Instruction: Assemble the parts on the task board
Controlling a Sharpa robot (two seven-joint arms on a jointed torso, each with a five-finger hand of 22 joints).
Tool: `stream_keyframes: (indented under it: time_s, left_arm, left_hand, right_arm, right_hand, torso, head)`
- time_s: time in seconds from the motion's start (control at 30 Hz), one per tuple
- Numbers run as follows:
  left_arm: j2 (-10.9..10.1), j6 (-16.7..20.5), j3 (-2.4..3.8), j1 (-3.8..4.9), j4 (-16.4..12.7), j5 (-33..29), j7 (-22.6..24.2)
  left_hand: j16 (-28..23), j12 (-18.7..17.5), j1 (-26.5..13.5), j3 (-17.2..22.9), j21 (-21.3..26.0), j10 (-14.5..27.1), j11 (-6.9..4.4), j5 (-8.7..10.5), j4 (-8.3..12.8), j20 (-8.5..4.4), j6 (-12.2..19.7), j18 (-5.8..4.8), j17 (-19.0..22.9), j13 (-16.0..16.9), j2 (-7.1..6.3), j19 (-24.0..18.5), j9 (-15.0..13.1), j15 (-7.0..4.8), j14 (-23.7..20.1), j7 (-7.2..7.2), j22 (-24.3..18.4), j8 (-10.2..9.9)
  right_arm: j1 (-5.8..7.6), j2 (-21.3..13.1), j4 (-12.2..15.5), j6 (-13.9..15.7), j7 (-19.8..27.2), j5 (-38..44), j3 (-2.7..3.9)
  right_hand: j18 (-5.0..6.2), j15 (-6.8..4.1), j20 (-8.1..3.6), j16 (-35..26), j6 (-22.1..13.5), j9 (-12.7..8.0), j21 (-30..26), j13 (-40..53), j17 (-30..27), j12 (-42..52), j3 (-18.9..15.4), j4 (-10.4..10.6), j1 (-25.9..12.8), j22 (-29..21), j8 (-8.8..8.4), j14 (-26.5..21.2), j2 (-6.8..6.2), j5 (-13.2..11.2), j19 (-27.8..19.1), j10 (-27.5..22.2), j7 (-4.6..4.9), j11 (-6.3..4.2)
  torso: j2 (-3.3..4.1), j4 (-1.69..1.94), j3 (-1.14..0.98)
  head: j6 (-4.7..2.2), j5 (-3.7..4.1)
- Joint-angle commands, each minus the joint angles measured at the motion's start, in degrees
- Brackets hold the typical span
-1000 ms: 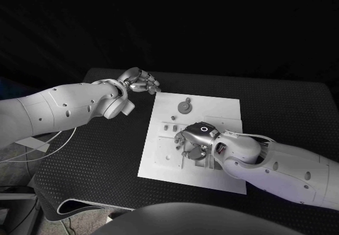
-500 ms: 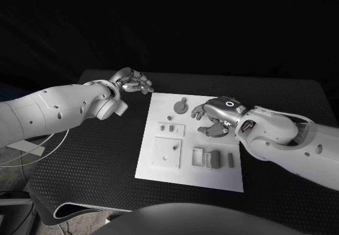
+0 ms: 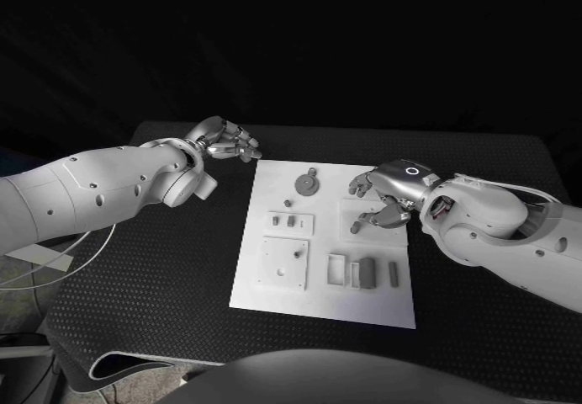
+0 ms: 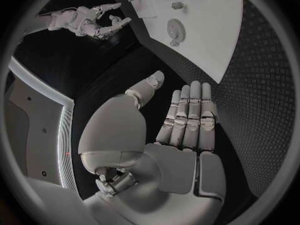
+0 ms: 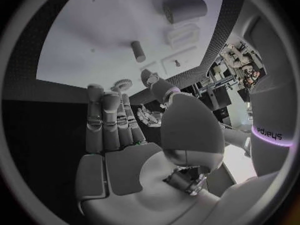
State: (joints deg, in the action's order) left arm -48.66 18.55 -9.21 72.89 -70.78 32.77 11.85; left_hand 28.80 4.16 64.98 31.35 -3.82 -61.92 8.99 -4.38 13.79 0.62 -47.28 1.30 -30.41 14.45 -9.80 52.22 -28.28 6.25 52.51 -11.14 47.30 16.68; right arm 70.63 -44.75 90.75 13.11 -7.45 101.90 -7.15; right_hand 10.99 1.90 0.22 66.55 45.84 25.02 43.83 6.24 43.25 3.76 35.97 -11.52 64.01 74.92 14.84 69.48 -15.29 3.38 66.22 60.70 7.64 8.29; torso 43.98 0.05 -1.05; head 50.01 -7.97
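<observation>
Lying on the smooth white task board (image 3: 273,295), a round toothed gear (image 3: 310,183).

Right hand (image 3: 386,195) lifted off task board (image 3: 282,295), moved toward far-right edge

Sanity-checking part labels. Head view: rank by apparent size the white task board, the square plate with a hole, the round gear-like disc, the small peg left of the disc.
1. White task board
2. Square plate with a hole
3. Round gear-like disc
4. Small peg
</observation>
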Motion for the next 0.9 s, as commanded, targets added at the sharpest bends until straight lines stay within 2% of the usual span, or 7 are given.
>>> stream_keyframes:
  time_s: [0.03,0.17,0.27,0.57,0.9]
  left_arm:
    - [0.2,-0.7,0.03,0.06,0.0,0.0,0.7]
    - [0.2,-0.8,0.03,0.06,0.1,0.0,0.7]
    - [0.2,-0.8,0.03,0.06,0.1,0.0,0.8]
    - [0.2,-0.8,0.03,0.06,0.1,0.0,0.7]
    - [0.2,-0.9,0.03,0.06,0.2,0.0,0.8]
  left_hand:
    - [-0.2,-0.2,0.3,-0.2,0.1,0.2,-0.06,0.02,0.0,0.27,0.3,-0.26,-0.1,-0.1,-0.41,-0.3,0.0,0.33,0.0,0.03,-0.1,0.1]
    - [-0.2,-0.2,0.3,-0.2,0.1,0.2,-0.06,0.02,0.0,0.28,0.3,-0.26,-0.1,-0.1,-0.4,-0.3,0.0,0.34,0.0,0.02,-0.1,0.1]
    - [-0.3,-0.2,0.3,-0.2,0.1,0.2,-0.06,0.02,0.0,0.28,0.3,-0.26,-0.1,-0.1,-0.39,-0.3,0.0,0.34,0.0,0.02,-0.2,0.1]
    - [-0.3,-0.2,0.3,-0.2,0.1,0.2,-0.06,0.03,0.0,0.29,0.3,-0.26,-0.2,-0.1,-0.37,-0.3,0.0,0.34,0.1,0.02,-0.2,0.1]
    - [-0.3,-0.2,0.3,-0.2,0.1,0.2,-0.06,0.03,0.0,0.3,0.3,-0.25,-0.2,-0.1,-0.33,-0.3,0.0,0.35,0.1,0.02,-0.3,0.1]
  right_arm:
    - [-0.07,0.7,-1.1,-3.8,-0.5,0.7,-0.5]
    - [-0.6,1.5,-2.8,-4.4,-0.4,0.8,-1.2]
    - [-0.9,1.9,-3.8,-5.1,-0.3,0.9,-1.36]
    - [-1.48,2.3,-3.9,-6.3,0.0,0.9,-1.93]
    - [-1.8,2.5,-2.2,-6.3,1.0,0.6,-2.12]
  right_hand:
    - [4.01,0.24,0.05,0.1,-0.3,-0.1,-0.2,-0.1,0.1,0.0,0.1,0.5,0.1,1.0,-0.38,-0.5,-0.56,-0.1,-0.3,-1.0,-0.42,0.4]
    - [4.01,0.27,0.06,0.2,-0.5,-0.1,-0.2,-0.2,0.1,0.0,0.1,0.7,0.1,1.0,-0.37,-0.5,-0.56,-0.1,-0.3,-1.1,-0.44,0.44]
    - [4.01,0.28,0.06,0.2,-0.5,-0.1,-0.2,-0.2,0.1,0.0,0.2,0.8,0.1,1.1,-0.33,-0.5,-0.49,-0.1,-0.3,-1.1,-0.38,0.45]
    - [4.01,0.25,-0.02,0.5,-0.1,0.1,-0.1,-0.1,0.1,0.2,0.2,1.3,0.2,1.1,0.18,-0.5,-0.12,-0.1,-0.2,-1.0,0.05,0.42]
    - [4.01,-0.95,-0.47,1.0,2.3,0.8,0.5,0.7,-0.1,1.8,-0.4,0.5,1.2,1.2,1.99,0.4,2.21,-0.1,0.4,2.4,0.64,-0.85]
  torso:
    - [0.06,0.1,0.04]
    - [0.07,0.16,-0.01]
    - [0.04,0.18,0.04]
    - [0.01,0.08,0.13]
    - [-0.01,0.13,0.13]
  head:
    - [-0.01,0.18]
    - [-0.01,0.26]
    - [-0.01,0.19]
    - [-0.01,0.15]
    - [-0.01,0.03]
